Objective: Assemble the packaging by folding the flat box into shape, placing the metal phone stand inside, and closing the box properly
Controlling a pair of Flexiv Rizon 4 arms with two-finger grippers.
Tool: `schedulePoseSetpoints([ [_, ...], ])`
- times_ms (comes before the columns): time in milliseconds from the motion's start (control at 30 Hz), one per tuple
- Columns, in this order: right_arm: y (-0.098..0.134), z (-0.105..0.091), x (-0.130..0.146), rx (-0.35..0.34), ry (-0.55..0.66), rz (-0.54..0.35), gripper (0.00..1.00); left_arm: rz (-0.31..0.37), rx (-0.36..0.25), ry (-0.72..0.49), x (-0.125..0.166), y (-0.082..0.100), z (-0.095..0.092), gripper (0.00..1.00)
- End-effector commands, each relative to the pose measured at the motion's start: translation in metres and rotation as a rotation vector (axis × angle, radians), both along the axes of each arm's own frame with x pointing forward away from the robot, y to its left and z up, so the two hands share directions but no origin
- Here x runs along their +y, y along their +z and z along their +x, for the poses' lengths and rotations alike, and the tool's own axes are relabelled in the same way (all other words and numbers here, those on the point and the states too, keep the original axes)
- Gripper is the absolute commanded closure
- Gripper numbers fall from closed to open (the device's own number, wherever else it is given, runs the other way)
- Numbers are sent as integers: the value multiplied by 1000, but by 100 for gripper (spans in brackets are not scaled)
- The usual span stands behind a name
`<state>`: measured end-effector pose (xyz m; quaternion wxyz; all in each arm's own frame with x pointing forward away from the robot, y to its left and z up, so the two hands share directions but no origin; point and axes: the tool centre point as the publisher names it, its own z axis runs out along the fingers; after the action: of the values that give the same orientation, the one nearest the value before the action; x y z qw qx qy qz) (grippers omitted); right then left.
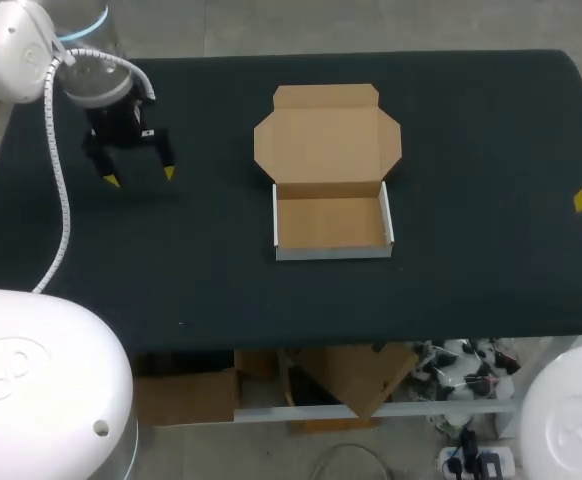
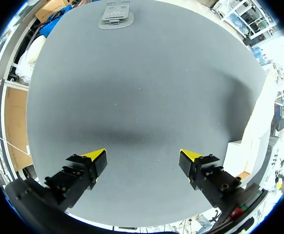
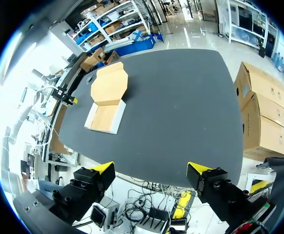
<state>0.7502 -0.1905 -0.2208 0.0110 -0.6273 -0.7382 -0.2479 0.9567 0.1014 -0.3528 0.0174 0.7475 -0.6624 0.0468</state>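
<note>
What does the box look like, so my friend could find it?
Look at the big dark table. Near its middle lies the cardboard box, a shallow brown tray with white outer walls and its lid standing open. It is the only brown thing there; the left gripper, black with yellow tips, hovers apart from it.
</note>
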Motion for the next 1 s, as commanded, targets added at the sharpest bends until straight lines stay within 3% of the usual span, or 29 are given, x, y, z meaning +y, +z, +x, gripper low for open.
schedulePoseSetpoints([
  [33, 1, -1, 0, 1, 0, 0, 0, 5, 12, -4, 3, -4, 11, 0],
  [600, 1, -1, 0, 1, 0, 0, 0, 18, 22, -31, 28, -28, 58, 0],
  [1000, 1, -1, 0, 1, 0, 0, 0, 43, 12, -39, 40, -33, 88, 0],
])
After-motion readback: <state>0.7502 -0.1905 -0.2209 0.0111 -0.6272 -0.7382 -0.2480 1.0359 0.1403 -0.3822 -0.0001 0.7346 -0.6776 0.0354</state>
